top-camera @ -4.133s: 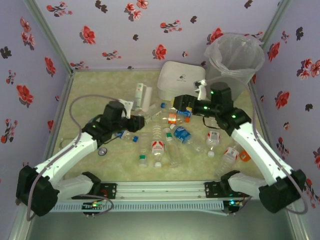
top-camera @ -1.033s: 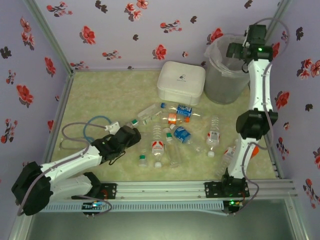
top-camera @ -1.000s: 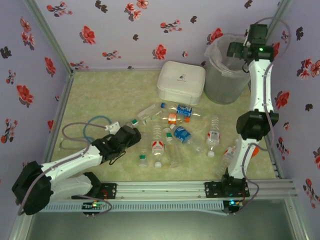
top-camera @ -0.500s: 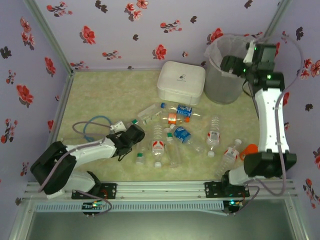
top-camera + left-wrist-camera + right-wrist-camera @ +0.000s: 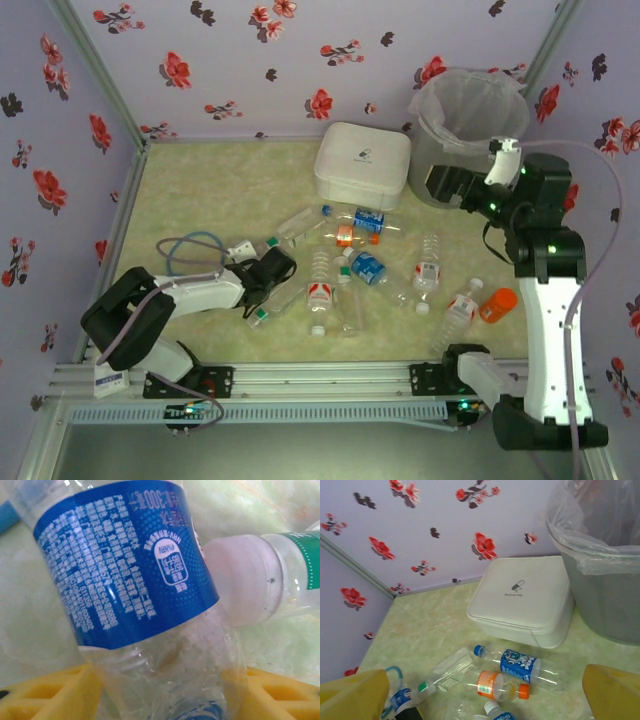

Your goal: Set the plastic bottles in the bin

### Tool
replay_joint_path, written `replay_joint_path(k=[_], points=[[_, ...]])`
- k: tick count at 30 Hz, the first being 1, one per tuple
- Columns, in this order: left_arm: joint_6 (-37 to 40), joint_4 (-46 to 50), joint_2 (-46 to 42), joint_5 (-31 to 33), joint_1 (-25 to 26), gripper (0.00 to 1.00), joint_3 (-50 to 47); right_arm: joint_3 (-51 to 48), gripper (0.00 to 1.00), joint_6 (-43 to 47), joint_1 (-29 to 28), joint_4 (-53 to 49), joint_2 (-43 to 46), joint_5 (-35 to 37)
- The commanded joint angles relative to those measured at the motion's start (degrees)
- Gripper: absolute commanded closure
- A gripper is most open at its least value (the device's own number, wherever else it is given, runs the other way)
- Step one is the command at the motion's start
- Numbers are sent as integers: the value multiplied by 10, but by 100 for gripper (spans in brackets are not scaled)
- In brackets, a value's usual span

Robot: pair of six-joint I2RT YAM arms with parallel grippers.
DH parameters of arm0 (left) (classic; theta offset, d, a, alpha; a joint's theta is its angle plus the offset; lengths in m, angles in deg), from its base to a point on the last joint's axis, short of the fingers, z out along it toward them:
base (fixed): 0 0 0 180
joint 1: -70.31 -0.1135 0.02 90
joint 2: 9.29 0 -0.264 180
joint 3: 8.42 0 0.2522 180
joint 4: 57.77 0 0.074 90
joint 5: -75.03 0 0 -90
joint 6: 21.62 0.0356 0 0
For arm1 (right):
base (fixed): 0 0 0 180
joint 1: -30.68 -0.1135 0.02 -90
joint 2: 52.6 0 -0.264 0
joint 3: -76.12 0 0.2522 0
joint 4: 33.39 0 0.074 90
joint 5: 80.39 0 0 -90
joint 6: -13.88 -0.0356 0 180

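- Right of the white lidded box [image 5: 362,163], the right arm [image 5: 545,300] is standing tall from its base, its forearm rising steeply and its wrist bending over towards the box.
- The right gripper [image 5: 443,187] is hovering just right of the box, in front of the wall of the bin [image 5: 452,150]. In the right wrist view its yellow fingers [image 5: 355,695] are standing wide apart at the lower corners with nothing between them, so the jaws are gaping and empty.
- The bin, lined with a clear bag [image 5: 470,85], is standing upright just beside the box's right edge.
- Left of the box and well nearer the arm bases, the left arm [image 5: 190,295] is lying low. Its elbow is folding back and its forearm is reaching along the table [image 5: 200,190] towards the box's near side.
- The left gripper [image 5: 272,270] is clasping a blue-labelled bottle [image 5: 125,565]. In the left wrist view the clear body is sitting between the two yellow pads [image 5: 50,692] and meeting both.
- A green-labelled bottle [image 5: 295,575] with a pale cap is lying just beside the clasped one, its cap pointing towards it.
- The other plastic bottles [image 5: 365,218] are lying scattered on the table on the box's near side, starting just before its front edge. One with an orange end [image 5: 497,303] is lying farthest to the box's near right, well apart from the bin.
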Motion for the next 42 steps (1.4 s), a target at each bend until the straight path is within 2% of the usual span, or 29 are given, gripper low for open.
replay_joint_path(k=[1,8,10,12,14,17,20,24,27,29,31,38,42], points=[[10,28,-16,37,-4,41,2,-30,0,-5,-2,-20,10,-30],[90,98,-107,62,-4,50,9,-65,0,-13,-5,-29,33,-7],[116,111,-145,65,-5,57,8,-74,0,-24,-5,-23,34,-13],[159,113,-184,60,-4,60,6,-90,0,-36,-9,-5,33,-32],[216,116,-223,42,-4,65,10,-120,0,-69,-24,43,37,-55],[298,93,-272,-21,-2,78,13,-167,0,-117,-81,116,36,-47],[386,-7,-308,-146,2,88,-15,-203,1,-143,-163,182,18,-25],[451,-98,-317,-283,4,97,-46,-213,11,-187,-240,267,-37,-33],[476,-132,-306,-350,11,100,-50,-184,12,-184,-289,242,-94,-8],[486,-149,-292,-371,18,100,-48,-155,9,-150,-332,211,-125,29],[495,-155,-277,-387,27,100,-40,-152,6,-153,-355,236,-142,26],[517,-201,-260,-409,46,100,-40,-146,3,-203,-366,298,-201,-12],[521,-213,-254,-419,49,100,-36,-117,5,-195,-381,243,-235,13]])
